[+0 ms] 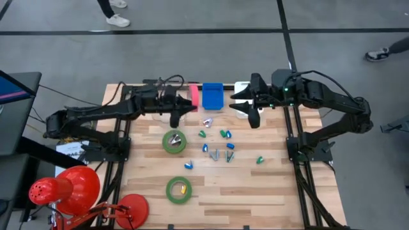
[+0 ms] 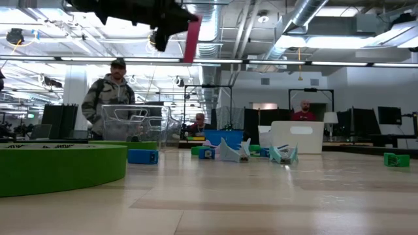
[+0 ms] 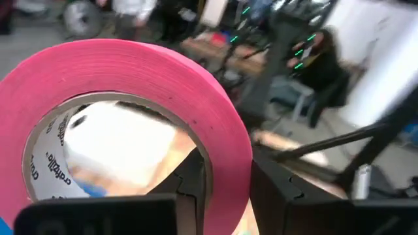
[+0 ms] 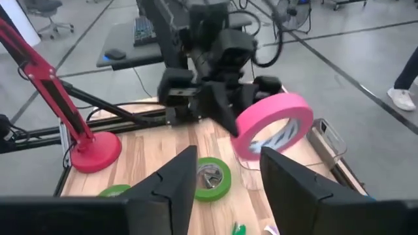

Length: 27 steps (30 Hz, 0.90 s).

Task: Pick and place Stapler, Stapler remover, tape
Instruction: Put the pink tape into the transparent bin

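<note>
Pink tape roll [image 1: 192, 94] hung clear above the table's [image 1: 268, 191] far edge, left of the blue bin [image 1: 213, 96], pinched through its wall by the left gripper [image 1: 183, 105]. Right gripper [image 1: 250, 108] hovered nearby, jaws spread.

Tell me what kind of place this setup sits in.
Probably an open robotics lab or workshop: exposed ceiling ducts, a bare grey concrete floor, and people at desks with monitors behind the wooden table.

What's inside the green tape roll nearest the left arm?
A small silver item sits inside the ring of the green tape roll, seen in the high and right wrist views. What kind of item cannot be told. The roll's wall hides it in the low view.
</note>
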{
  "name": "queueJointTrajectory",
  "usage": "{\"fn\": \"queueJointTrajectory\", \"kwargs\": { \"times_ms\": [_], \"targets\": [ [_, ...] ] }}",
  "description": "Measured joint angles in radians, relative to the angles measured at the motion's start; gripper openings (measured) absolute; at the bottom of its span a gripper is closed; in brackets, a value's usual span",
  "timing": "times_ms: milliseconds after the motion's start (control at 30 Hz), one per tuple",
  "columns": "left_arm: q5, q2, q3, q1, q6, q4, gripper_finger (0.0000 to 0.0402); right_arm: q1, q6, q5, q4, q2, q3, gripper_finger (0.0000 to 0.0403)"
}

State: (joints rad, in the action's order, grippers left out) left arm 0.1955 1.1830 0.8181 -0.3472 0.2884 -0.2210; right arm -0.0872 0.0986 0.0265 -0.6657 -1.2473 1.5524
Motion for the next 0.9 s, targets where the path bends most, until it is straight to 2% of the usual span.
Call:
{"fn": "queueJointTrajectory", "kwargs": {
  "times_ms": [367,467,767,900],
  "targets": [
    [-0.054,-0.075,0.000,-0.168,-0.022,0.254,0.0076,0.002,0.000,-0.003,-0.018,-0.017,0.000,0.0133],
    [-0.077,-0.075,0.000,-0.187,-0.022,0.290,0.0076,0.002,0.000,-0.003,-0.017,-0.015,0.000,0.0129],
    [-0.269,-0.053,0.000,-0.211,-0.022,0.455,0.0076,0.002,0.000,-0.003,-0.017,-0.015,0.000,0.0126],
    [-0.287,-0.018,-0.001,-0.211,-0.030,0.460,0.0076,0.001,0.000,-0.003,-0.017,-0.015,0.000,0.0125]
  ]
}}
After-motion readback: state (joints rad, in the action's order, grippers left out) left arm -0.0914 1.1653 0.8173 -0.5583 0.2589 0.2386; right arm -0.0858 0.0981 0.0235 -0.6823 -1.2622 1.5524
